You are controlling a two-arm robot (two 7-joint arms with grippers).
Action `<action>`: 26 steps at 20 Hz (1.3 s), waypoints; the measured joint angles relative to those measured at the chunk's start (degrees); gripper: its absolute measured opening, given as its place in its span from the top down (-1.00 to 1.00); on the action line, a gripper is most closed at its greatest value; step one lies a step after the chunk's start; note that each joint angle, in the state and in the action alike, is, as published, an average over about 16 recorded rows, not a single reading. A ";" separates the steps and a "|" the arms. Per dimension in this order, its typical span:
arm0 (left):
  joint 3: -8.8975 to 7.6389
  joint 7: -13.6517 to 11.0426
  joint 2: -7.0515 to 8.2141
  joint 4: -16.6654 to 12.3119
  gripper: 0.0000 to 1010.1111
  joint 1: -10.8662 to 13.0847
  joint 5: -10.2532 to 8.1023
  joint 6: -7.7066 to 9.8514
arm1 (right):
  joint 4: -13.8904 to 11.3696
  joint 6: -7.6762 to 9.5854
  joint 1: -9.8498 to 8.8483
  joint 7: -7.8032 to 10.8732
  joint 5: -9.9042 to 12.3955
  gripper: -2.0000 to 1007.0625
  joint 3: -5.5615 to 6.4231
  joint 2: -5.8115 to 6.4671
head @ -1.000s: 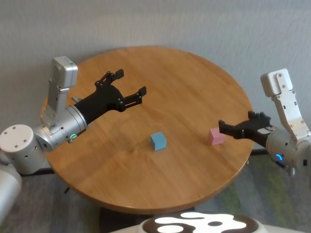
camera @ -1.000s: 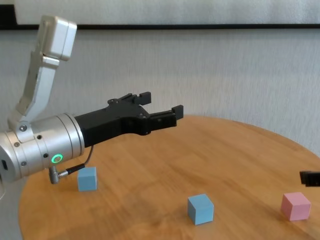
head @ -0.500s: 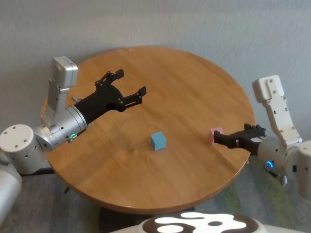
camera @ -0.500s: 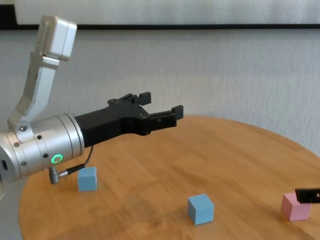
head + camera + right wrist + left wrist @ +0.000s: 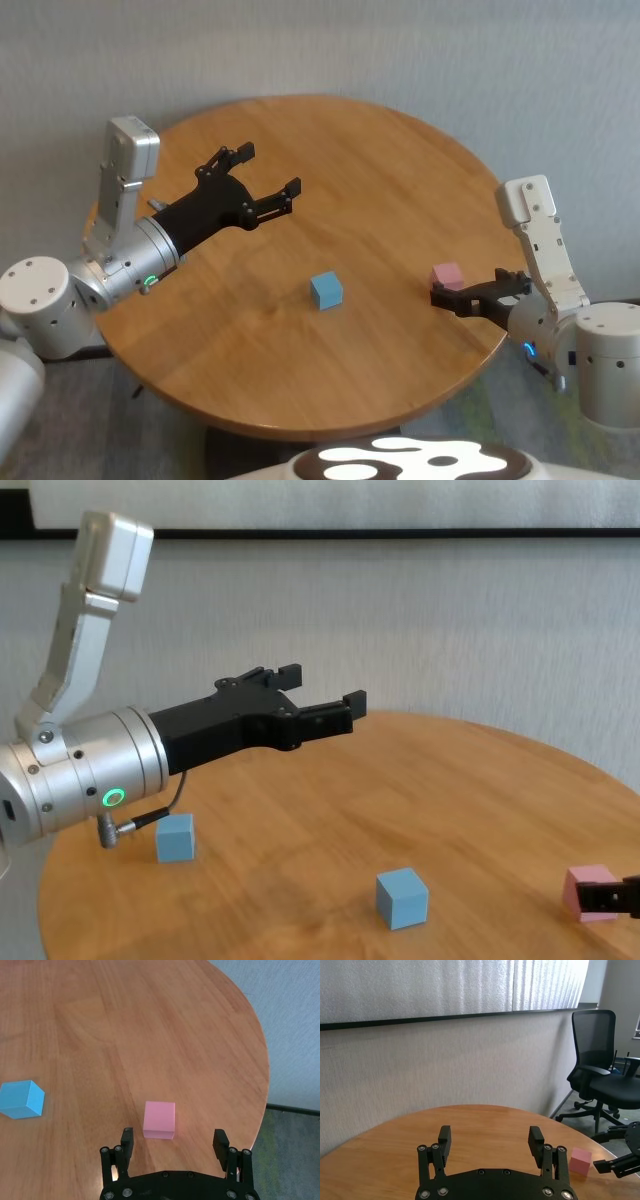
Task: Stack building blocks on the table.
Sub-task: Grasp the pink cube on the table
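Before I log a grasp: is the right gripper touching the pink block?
Apart. In the right wrist view the pink block sits ahead of the right gripper, jaws open, bare table showing on both sides.

Looks like an office or meeting room. I'm at a round wooden tabletop, honey-brown, set close to a pale textured wall. Beyond the tabletop's far edge stands a black mesh-back office chair on castors with armrests. Above the wall's dark rail hang light vertical blinds. Below the tabletop's rim, grey carpet with a greenish patch. Plain furnishing, nothing domestic.
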 joint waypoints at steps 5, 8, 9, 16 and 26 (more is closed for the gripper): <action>0.00 0.00 0.00 0.00 -0.98 0.00 0.00 0.00 | 1.91 -0.54 0.83 -0.49 -0.92 -1.00 -0.25 -2.01; 0.00 0.00 0.00 0.00 -0.98 0.00 0.00 0.00 | 2.90 -0.75 1.45 -0.59 -1.38 -1.00 -0.36 -3.01; 0.00 0.00 0.00 0.00 -0.98 0.00 0.00 0.00 | 3.24 -0.81 1.68 -0.62 -1.53 -1.00 -0.39 -3.32; 0.00 0.00 0.00 0.00 -0.98 0.00 0.00 0.00 | 5.26 -0.78 3.25 -0.69 -2.47 -1.00 -0.49 -5.24; 0.00 0.00 0.00 0.00 -0.98 0.00 0.00 0.00 | 7.29 0.34 4.71 -0.75 -3.24 -1.00 0.14 -7.20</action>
